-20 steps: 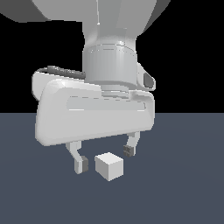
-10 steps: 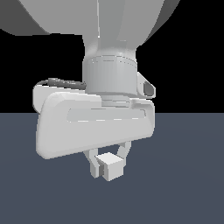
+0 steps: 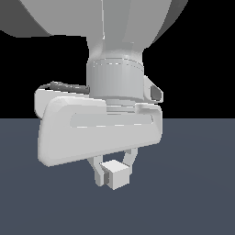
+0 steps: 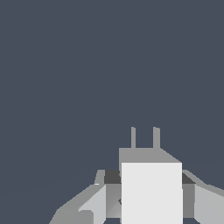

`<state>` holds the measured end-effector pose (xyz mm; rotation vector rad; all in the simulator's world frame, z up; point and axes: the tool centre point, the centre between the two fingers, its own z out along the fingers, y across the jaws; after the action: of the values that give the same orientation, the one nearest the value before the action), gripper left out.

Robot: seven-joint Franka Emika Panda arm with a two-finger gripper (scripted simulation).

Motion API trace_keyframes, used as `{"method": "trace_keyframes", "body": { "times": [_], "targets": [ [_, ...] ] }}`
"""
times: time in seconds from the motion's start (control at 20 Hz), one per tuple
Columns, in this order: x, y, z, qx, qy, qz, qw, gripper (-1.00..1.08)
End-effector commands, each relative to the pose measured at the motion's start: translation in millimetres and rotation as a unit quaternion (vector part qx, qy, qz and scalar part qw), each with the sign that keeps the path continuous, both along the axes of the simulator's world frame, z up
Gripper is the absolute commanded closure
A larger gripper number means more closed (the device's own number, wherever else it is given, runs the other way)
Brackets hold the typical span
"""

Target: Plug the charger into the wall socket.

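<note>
White-grey charger [image 3: 116,175] clamped between gripper [image 3: 113,172] fingers, two prongs showing, dark blue-grey floor [image 3: 197,183] beneath

The claw [image 3: 114,170] grips the charger [image 3: 117,174] above the dark floor [image 3: 197,183].

Besides the arm, gripper and charger, you see only a flat dark blue-grey floor surface [image 3: 197,183] w/ plain black background [image 3: 202,69] above it, nothing else.

The charger [image 4: 151,192] is cut off by the wrist view's edge, but the end effector [image 3: 114,170] pads' contact is in view.
</note>
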<state>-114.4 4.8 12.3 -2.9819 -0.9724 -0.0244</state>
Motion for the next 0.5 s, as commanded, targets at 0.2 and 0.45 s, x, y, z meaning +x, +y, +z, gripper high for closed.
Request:
{"method": "trace_keyframes", "body": {
  "times": [0.2, 0.45],
  "targets": [
    [4, 1, 5, 0.000, 0.000, -0.025, 0.9997, 1.08],
    [10, 3, 14, 0.001, 0.000, -0.068, 0.9977, 1.08]
  ]
}}
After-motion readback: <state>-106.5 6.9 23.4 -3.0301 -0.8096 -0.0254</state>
